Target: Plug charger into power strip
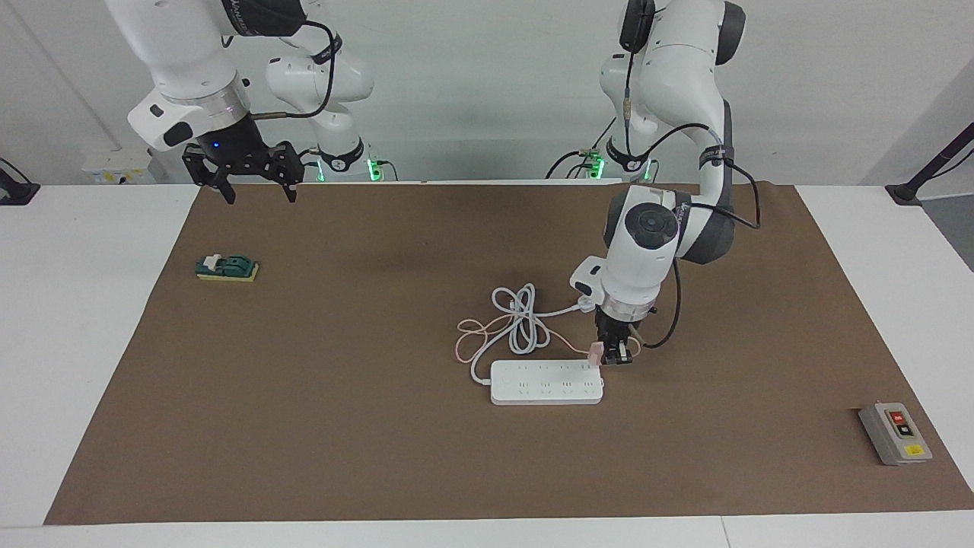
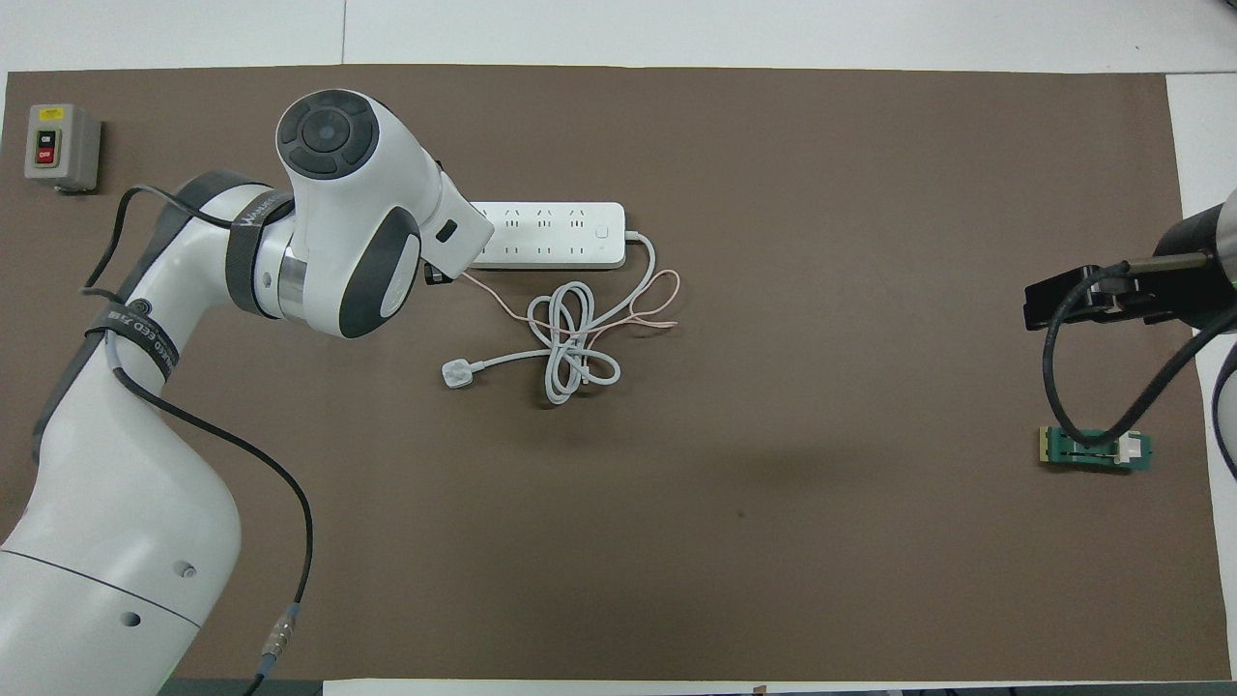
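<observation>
Charger (image 1: 595,352) sits pinched in the left gripper (image 1: 613,355), low over the power strip (image 1: 546,382) at its end toward the left arm. It looks light, rigid and smooth, so a firm hold across its flat sides seems best; its thin pink cable (image 1: 475,336) is limp and trails loosely beside the strip's coiled white cord (image 1: 522,320). The strip looks light enough to slide under a push. The right gripper (image 1: 257,186) waits raised over the table's edge, fingers spread.

White strip (image 1: 546,382) and white cord (image 1: 522,318); pale-pink charger (image 1: 595,353) with thin pink cable (image 1: 475,340). Brown surface (image 1: 380,426). Grey box (image 1: 895,434) with red and black buttons. Green block (image 1: 227,267) on yellow base. Black right claw (image 1: 255,192).
</observation>
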Robot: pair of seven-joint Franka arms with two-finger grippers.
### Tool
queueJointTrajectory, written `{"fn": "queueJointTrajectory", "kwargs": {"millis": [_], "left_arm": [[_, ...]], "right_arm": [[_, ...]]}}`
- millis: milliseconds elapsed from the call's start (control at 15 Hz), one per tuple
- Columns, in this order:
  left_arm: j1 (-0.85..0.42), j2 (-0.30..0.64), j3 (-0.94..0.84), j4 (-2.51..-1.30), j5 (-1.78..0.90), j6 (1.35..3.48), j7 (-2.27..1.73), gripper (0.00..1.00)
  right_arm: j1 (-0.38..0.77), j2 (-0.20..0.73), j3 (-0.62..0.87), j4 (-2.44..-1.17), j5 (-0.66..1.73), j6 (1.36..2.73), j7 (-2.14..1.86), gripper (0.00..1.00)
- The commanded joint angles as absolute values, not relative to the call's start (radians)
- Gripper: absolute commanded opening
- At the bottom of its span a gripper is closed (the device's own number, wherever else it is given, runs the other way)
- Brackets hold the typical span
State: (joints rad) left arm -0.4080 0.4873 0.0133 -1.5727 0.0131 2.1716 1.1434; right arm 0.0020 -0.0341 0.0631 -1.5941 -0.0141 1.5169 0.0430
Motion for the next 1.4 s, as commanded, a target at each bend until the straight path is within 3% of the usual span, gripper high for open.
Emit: {"fn": "queueJointTrajectory", "kwargs": {"millis": [0,533,1333], "left_arm": [[-0.408,0.508,0.015,-1.558,0.005,2.217,1.120,0.00],[-0.425,0.494,0.017,-1.643,0.032,2.287,1.098,0.00],[-0.430,0.483,0.011,-1.641,0.066,2.203,1.095,0.00]], "right_arm": [[-0.015,-0.058,0.074,-1.623,-0.014,1.531,0.038,1.00],[-0.015,-0.060,0.072,-1.623,-0.014,1.526,0.041,1.00],[-0.015,-0.060,0.074,-1.623,-0.012,1.526,0.040,1.00]]}}
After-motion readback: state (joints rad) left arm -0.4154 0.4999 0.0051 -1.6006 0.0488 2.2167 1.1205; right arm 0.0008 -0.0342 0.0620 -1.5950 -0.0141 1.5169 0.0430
